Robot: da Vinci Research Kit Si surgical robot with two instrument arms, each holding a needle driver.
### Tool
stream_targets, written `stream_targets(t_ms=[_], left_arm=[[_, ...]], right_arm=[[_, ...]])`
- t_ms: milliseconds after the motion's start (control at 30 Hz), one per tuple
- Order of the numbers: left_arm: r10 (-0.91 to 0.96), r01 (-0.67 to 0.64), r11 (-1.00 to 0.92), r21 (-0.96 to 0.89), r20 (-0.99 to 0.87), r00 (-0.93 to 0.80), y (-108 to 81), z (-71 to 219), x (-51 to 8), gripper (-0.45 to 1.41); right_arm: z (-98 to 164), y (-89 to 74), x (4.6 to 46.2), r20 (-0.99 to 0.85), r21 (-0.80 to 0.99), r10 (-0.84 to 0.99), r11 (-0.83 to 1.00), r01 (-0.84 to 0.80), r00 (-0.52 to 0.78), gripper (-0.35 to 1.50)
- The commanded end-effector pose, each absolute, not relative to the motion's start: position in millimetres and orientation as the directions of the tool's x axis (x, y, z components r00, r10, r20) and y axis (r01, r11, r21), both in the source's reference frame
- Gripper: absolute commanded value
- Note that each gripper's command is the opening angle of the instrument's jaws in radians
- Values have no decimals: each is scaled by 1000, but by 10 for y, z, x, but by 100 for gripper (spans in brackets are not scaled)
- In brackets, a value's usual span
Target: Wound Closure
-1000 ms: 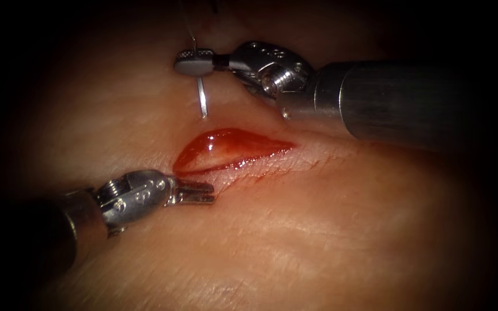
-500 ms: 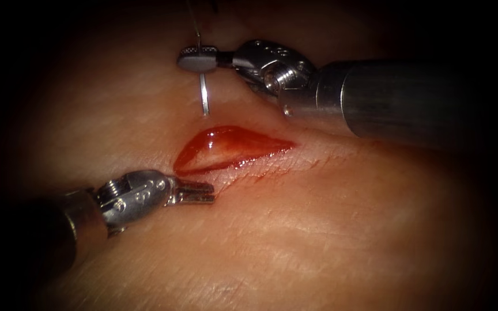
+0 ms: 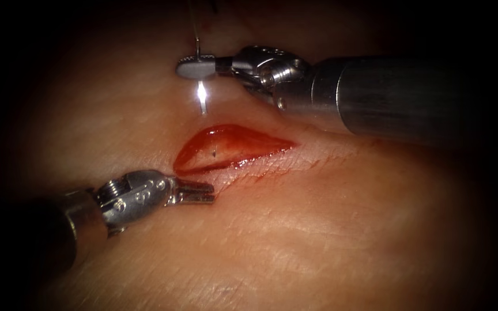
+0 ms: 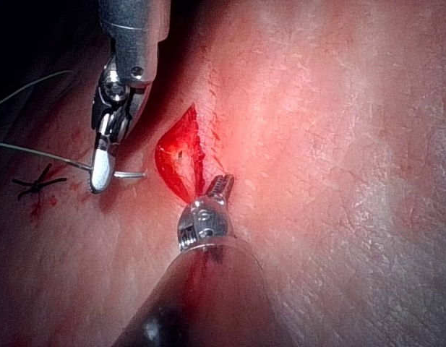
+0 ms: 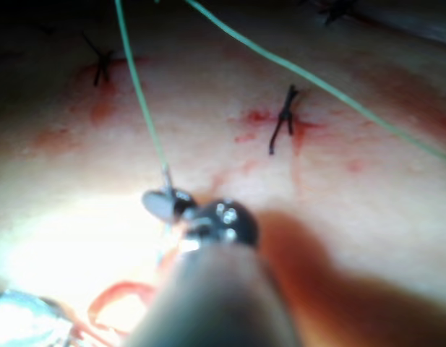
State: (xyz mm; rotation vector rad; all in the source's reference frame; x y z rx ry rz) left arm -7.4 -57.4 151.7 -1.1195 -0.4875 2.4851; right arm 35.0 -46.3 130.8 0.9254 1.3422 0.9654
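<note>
The cut (image 3: 231, 144) lies open and wet with red fluid on the tissue (image 3: 318, 230). My right tool (image 3: 194, 68) is beyond the cut's left half, jaws shut on the curved needle (image 3: 202, 101) near its tail end. The needle points down and meets the tissue just at the cut's far edge. A small dark speck (image 3: 213, 153) shows inside the cut. Thread (image 3: 196, 40) runs up from the needle's tail. My left tool (image 3: 203, 192) rests at the cut's left end on the near side, jaws slightly open and holding nothing. The left wrist view shows the needle (image 4: 130, 174) beside the cut (image 4: 179, 155).
Dark knotted stitches (image 5: 282, 119) (image 5: 101, 65) sit on the tissue beyond the right tool, with red fluid stains around them. Green thread (image 5: 139, 94) crosses above them. Another knot (image 4: 38, 182) lies past the right tool's jaws (image 4: 100, 170).
The right tool has rolled its wrist and pushed the needle further into the tissue at the cut's far edge. A dark speck has appeared inside the cut. The left tool has not moved.
</note>
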Motion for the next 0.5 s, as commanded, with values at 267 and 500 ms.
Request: stream_targets(t_ms=[267, 500], left_arm=[[457, -185, -875, -448, -637, -621, -573, 1525, -78, 2], [457, -186, -875, -447, -635, -623, -573, 1525, -78, 2]], right_arm=[[1311, -469, 357, -261, 965, 965, 261, -12, 13, -35], [1310, -477, 358, -210, 978, 977, 211, -6, 34, -35]])
